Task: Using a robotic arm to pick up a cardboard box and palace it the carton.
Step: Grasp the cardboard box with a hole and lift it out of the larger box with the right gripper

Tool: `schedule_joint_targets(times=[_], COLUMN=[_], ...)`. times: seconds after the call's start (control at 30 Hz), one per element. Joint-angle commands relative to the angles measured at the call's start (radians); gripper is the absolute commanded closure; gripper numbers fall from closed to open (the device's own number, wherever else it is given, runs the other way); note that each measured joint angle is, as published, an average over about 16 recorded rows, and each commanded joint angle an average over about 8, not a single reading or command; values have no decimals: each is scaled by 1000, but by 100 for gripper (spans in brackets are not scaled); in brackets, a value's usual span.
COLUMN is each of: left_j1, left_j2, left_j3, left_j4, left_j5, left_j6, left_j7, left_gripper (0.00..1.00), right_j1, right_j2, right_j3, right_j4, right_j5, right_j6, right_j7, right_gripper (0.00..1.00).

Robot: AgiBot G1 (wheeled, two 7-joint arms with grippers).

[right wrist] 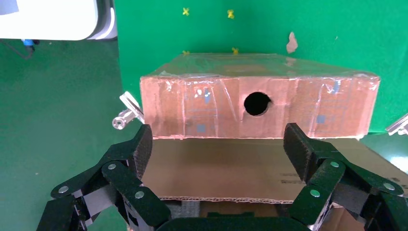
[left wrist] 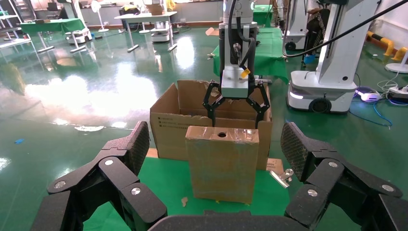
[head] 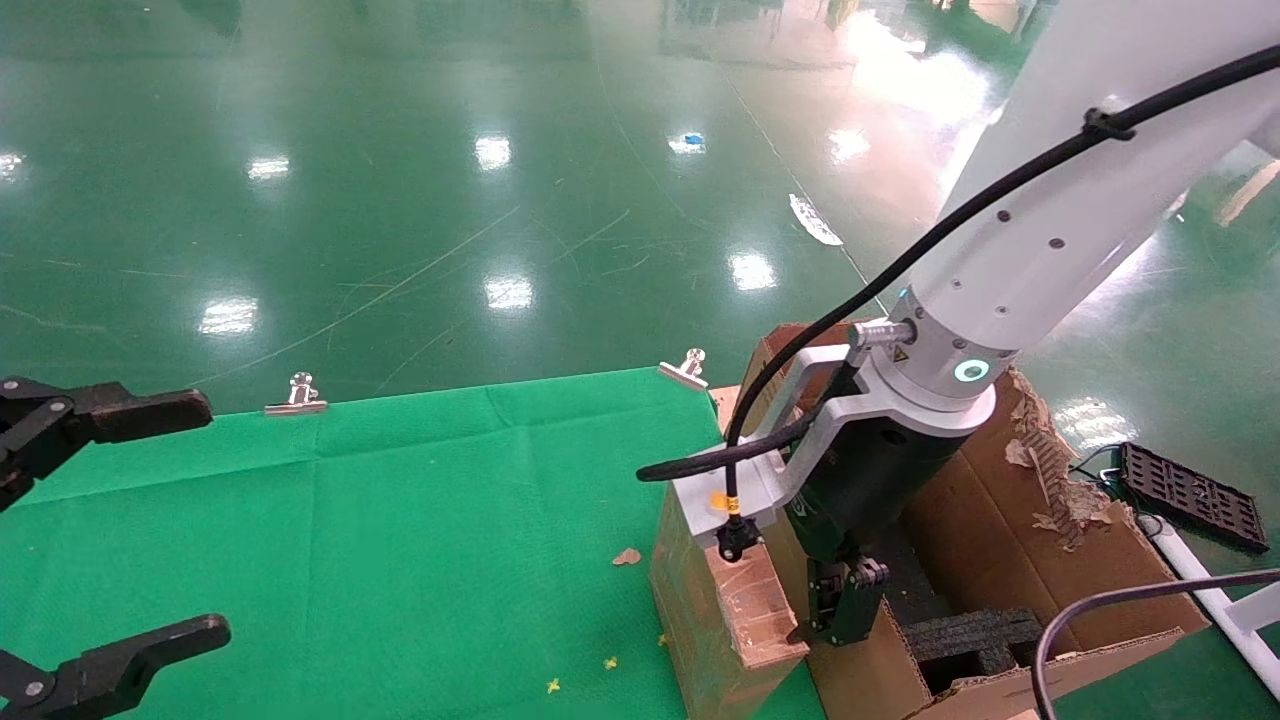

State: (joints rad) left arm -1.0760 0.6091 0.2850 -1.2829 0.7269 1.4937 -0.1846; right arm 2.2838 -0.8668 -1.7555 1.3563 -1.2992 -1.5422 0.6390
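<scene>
The cardboard box (head: 722,605) stands upright at the right edge of the green cloth, against the carton (head: 1010,520). Its narrow taped top with a round hole (right wrist: 257,103) faces up. The robotic arm's right gripper (head: 843,603) hangs open just behind the box top, over the carton's near wall (right wrist: 231,168). Its fingers (right wrist: 137,154) hold nothing, and the box (right wrist: 260,103) lies just beyond the fingertips. From the left wrist view, the box (left wrist: 221,166) stands before the carton (left wrist: 168,127), with the right gripper (left wrist: 236,103) spread above it. My left gripper (head: 190,520) sits open at the far left.
Black foam blocks (head: 975,635) lie inside the carton, whose far flap has a ragged torn edge (head: 1045,460). Binder clips (head: 297,395) (head: 685,370) pin the cloth's far edge. A cardboard scrap (head: 627,556) lies on the cloth. A black tray (head: 1190,495) rests on the floor.
</scene>
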Motion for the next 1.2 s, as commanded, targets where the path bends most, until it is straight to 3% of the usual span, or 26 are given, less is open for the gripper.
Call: schedule_joint_targets(times=[0.03, 0.2, 0.47, 0.57, 0.77, 1.03, 1.1, 1.2], left_j1=[0, 0, 0, 0, 0, 0, -1, -1], left_j2=[0, 0, 0, -1, -1, -1, -1, -1], left_j3=[0, 0, 1, 1, 2, 2, 2, 3], left_j4=[0, 0, 0, 0, 0, 0, 0, 0], left_j5=[0, 0, -1, -1, -1, -2, -2, -2], left_j6=[0, 0, 0, -1, -1, -1, -1, -1], left_j7=[0, 0, 1, 1, 1, 1, 1, 1], left_gripper=[0, 0, 0, 0, 0, 0, 0, 0], right_j1=[6, 43, 66, 52, 10, -36, -47, -62], right_j2=[-10, 13, 67, 82, 94, 63, 54, 41], right_j3=[-16, -34, -62, -65, -68, -89, -95, -104], right_j4=[0, -7, -13, -13, -19, -18, -17, -15], right_j5=[5, 13, -3, 23, 75, 60, 52, 39], right_j6=[2, 24, 105, 127, 147, 170, 177, 186], right_j7=[7, 165, 630, 746, 812, 850, 856, 861], right_gripper=[0, 0, 0, 0, 0, 0, 11, 42])
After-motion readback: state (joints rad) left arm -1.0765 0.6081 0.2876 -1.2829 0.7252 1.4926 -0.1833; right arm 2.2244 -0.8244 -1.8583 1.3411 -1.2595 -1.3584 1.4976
